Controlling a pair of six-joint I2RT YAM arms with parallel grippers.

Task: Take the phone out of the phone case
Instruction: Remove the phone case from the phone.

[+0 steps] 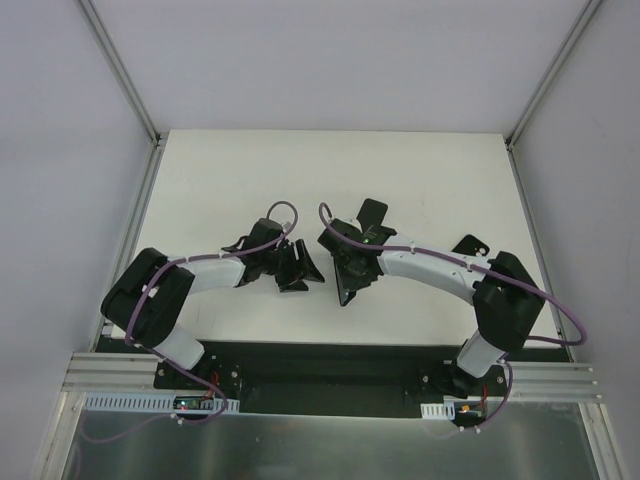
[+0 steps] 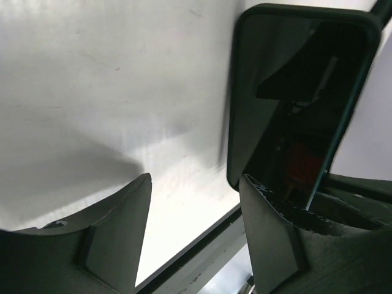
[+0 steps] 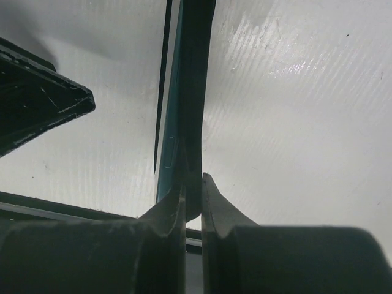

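Left pincer [image 2: 195, 184]: jaws apart, and the gap between them is unobstructed down to the bare desk [image 2: 92, 92]. Just ahead of one finger stands the phone [image 2: 294, 104], barring that side. Right pincer [image 3: 193, 184]: clamped on the phone's edge, with no room between its fingers. There is open desk on either flank, and a left pincer finger [image 3: 43, 104] intrudes on one side.

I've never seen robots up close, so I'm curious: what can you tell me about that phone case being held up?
The phone case is a dark shell with rounded corners and a teal tint along its edge, plastic or rubber by its look. It is held over the white table, pinched at one end by the right gripper. A glossy dark face inside it mirrors its surroundings, likely the phone. The left gripper stands open beside it; whether a finger touches the case is unclear.
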